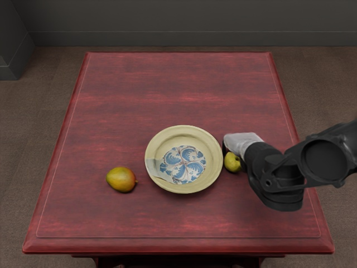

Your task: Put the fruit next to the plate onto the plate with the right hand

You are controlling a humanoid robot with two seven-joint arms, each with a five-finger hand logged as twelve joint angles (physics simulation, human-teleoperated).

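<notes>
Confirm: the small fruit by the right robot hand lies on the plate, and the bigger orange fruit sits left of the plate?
No. The head view shows the small fruit on the table right of the plate, beside the right robot hand. The orange fruit is correct.

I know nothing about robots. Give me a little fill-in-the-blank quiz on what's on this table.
1. The cream round plate with a blue pattern sits on a ____ wooden table.
2. The small yellow-green fruit lies by the plate's ____ edge in the picture.
3. The orange-yellow rounded fruit lies on the plate's ____ side.
4. The robot hand is next to the ____ of the two fruits.
Missing words: red; right; left; smaller.
</notes>
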